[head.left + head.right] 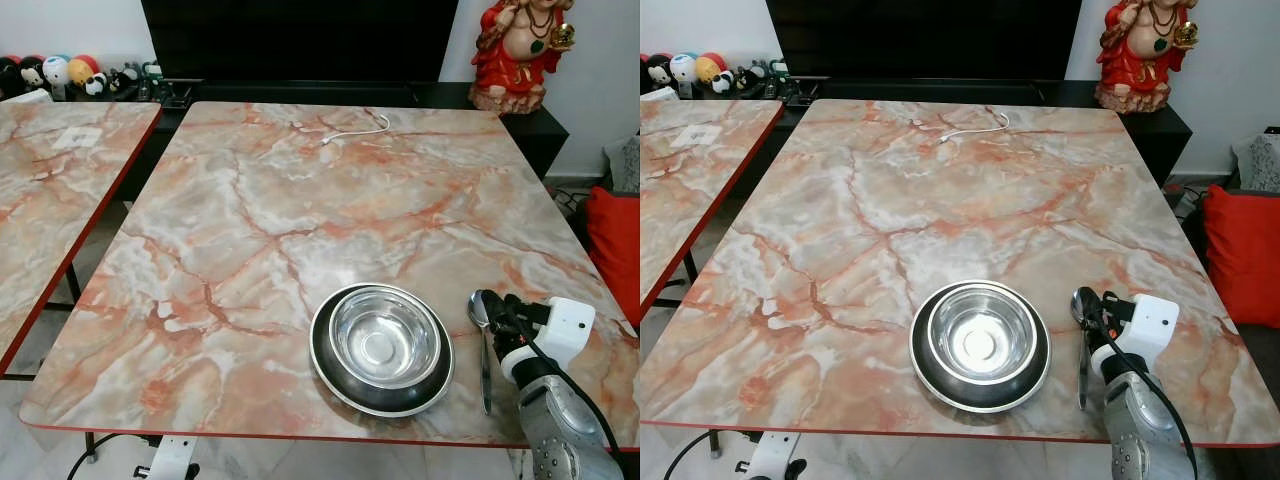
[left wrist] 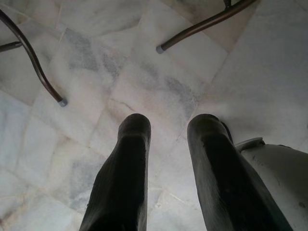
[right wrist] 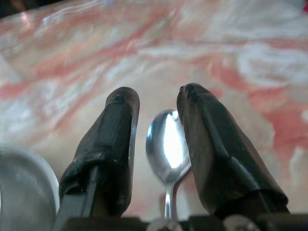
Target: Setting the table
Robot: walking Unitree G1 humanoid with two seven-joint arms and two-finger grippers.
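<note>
Marble table [image 1: 250,200] carries a steel bowl [image 1: 384,340]; at three o'clock, the right gripper [image 3: 159,130] straddles a spoon [image 3: 167,144], fingers parted.

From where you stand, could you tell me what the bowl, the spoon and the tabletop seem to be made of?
Bowl: looks like polished stainless steel, with mirror-like glare, nested in a darker rimmed plate.
Spoon: shiny silver metal, probably steel, with bright reflections.
Tabletop: glossy pink-veined marble pattern; real stone or printed laminate, I cannot tell.
</note>
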